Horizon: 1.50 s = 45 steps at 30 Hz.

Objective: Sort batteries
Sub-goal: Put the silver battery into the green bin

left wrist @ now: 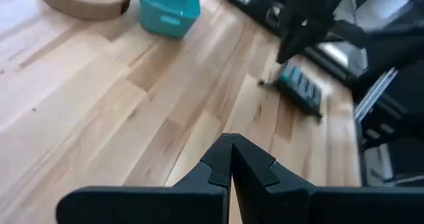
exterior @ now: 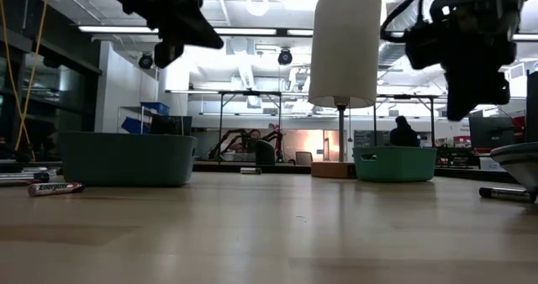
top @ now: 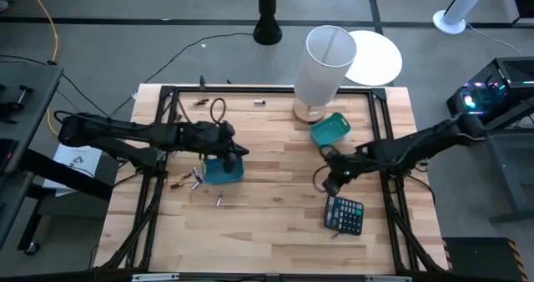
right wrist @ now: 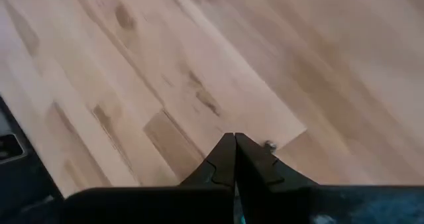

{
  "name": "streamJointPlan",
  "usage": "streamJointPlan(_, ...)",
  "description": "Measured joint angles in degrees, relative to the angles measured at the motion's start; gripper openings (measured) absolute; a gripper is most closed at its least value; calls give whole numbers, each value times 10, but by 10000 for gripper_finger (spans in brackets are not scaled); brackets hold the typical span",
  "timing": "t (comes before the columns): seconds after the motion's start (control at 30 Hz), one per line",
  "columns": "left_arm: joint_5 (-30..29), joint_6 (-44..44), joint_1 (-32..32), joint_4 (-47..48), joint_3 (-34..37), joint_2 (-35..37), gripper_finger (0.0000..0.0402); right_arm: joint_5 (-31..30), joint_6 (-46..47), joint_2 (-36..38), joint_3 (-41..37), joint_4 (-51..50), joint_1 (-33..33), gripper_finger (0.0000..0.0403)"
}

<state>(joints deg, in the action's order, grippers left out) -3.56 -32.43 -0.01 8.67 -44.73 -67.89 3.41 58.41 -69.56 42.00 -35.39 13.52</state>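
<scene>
Several small batteries lie loose on the wooden table: a cluster (top: 185,180) left of the near teal bin (top: 224,170), one (top: 219,201) in front of it, others (top: 200,102) at the far edge, and one (exterior: 55,187) in the low view. A second teal bin (top: 330,128) stands by the lamp. My left gripper (top: 242,151) hovers shut over the near bin's far side, empty (left wrist: 230,161). My right gripper (top: 328,184) hangs shut and empty above bare wood (right wrist: 234,151), between the second bin and the calculator.
A white lamp (top: 321,65) on a round wooden base stands at the far middle. A black calculator (top: 344,214) lies near the right front. A small silvery piece (right wrist: 269,145) lies on the wood by my right fingertips. A black frame borders the table.
</scene>
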Motion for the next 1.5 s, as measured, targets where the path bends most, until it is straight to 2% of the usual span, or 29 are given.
streamJointPlan(0.1,9,12,1,0,0,-16,0,56,-1,-66,45,-25,18,0)
streamJointPlan(0.17,18,20,2,0,0,-20,0,67,2,-94,75,-93,38,0)
streamJointPlan(0.3,35,49,1,0,0,-23,0,52,71,-85,140,-220,95,0)
streamJointPlan(0.4,42,77,1,0,0,-23,0,87,152,-57,156,-232,144,0)
streamJointPlan(0.5,45,106,5,0,0,-23,0,109,250,-51,135,-198,194,0)
streamJointPlan(0.67,50,117,15,0,0,-23,0,52,359,-73,83,-8,228,0)
streamJointPlan(0.8,73,116,19,1,0,-23,0,25,342,-121,76,147,220,0)
streamJointPlan(0.93,83,115,19,2,0,-23,0,29,288,-186,101,181,198,0)
streamJointPlan(1.07,83,104,19,5,0,-23,0,55,255,-248,115,163,177,0)
streamJointPlan(1.2,83,91,19,5,0,-23,0,63,252,-264,121,99,167,0)
streamJointPlan(1.5,75,96,19,4,0,-23,0,54,226,-180,121,-166,167,0)
